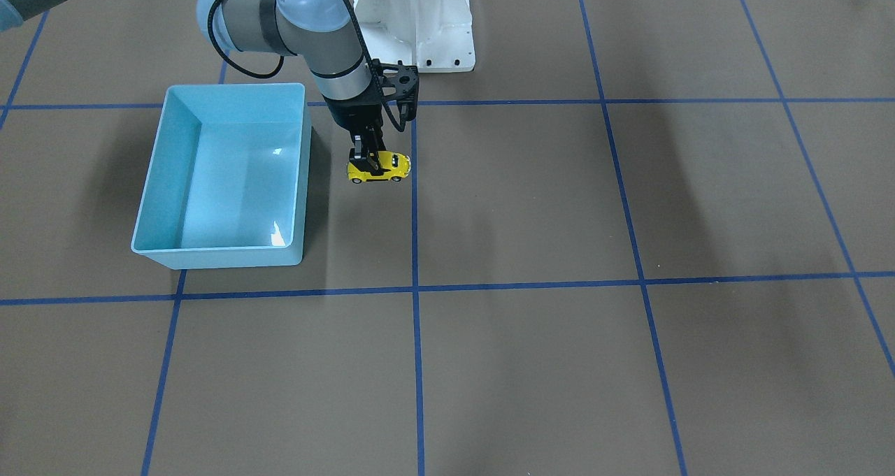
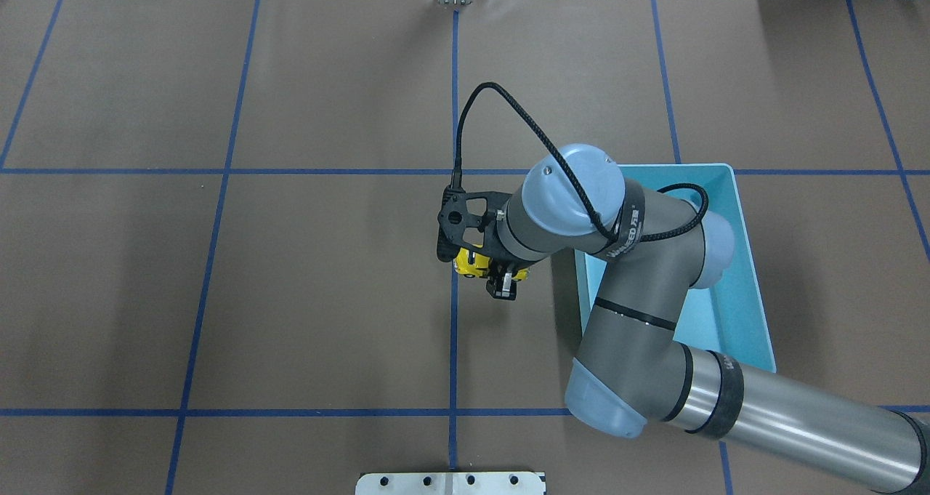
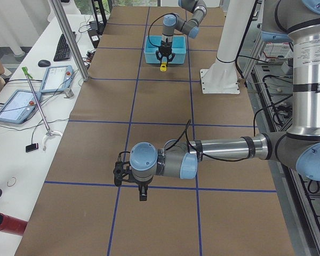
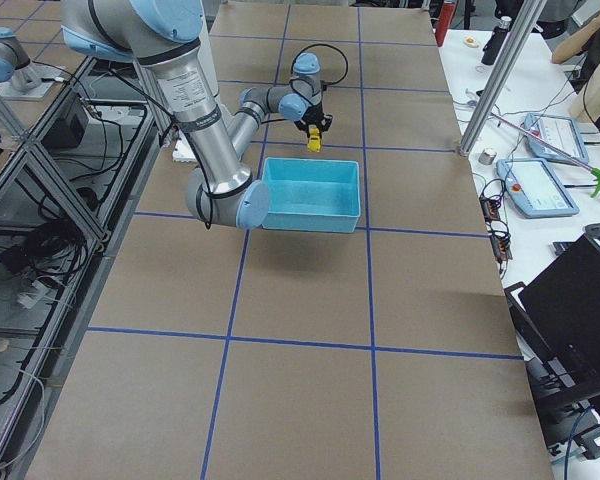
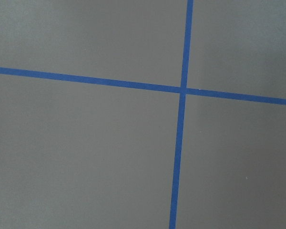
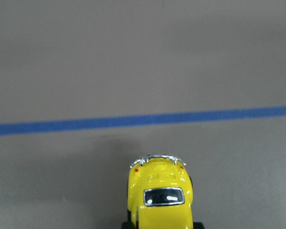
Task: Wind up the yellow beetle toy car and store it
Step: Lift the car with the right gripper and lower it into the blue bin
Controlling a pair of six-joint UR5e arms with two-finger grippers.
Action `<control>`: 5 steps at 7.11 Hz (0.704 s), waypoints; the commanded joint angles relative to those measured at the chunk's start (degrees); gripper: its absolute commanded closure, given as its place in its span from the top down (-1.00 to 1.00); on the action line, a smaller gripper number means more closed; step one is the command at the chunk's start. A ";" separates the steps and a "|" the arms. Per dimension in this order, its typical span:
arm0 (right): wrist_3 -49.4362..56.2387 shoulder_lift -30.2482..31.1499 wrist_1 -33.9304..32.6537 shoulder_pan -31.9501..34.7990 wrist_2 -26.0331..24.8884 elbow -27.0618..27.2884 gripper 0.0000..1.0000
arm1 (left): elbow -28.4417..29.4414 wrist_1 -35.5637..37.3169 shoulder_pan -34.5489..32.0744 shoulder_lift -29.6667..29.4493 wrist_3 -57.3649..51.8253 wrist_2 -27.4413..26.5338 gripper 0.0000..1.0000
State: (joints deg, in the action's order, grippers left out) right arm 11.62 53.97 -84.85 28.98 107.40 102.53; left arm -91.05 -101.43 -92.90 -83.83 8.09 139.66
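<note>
Yellow beetle toy car [image 1: 381,168] pinched in the right claw [image 1: 369,160], fingers clamped on it, just outside the light blue bin [image 1: 171,175], by a blue tape line on the tabletop [image 1: 559,203], left claw [image 3: 143,196] well apart, can't tell if together or not

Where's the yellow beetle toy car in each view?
Front-facing: yellow beetle toy car left of centre, right of light blue bin.
Overhead: car centre, left of bin.
Exterior left: car top centre, nearer than bin.
Exterior right: car top centre, beyond bin.
Left wrist: absent.
Right wrist: car bottom centre.
Landmark: bin.
</note>
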 commanded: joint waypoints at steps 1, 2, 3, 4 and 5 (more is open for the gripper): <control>3.91 -0.80 -8.26 8.94 9.19 4.84 -1.00 | 0.00 0.00 0.00 -0.01 0.00 -0.09 1.00; 12.03 2.68 -10.31 12.82 11.93 7.48 -1.00 | 0.00 0.00 0.00 -0.01 0.00 0.00 1.00; 14.55 8.20 -10.33 13.72 13.18 11.51 -1.00 | 0.00 0.00 0.00 -0.01 0.00 -0.09 1.00; 15.45 14.78 -9.55 13.91 13.19 16.25 -1.00 | 0.00 0.09 0.00 -0.10 0.00 0.00 1.00; 18.15 20.42 -8.06 14.00 13.36 19.16 -1.00 | 0.00 0.00 0.00 -0.10 0.00 -0.09 1.00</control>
State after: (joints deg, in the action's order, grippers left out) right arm 26.74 67.11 -94.17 42.52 120.29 117.28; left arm -91.05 -101.39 -92.90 -83.91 8.08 139.62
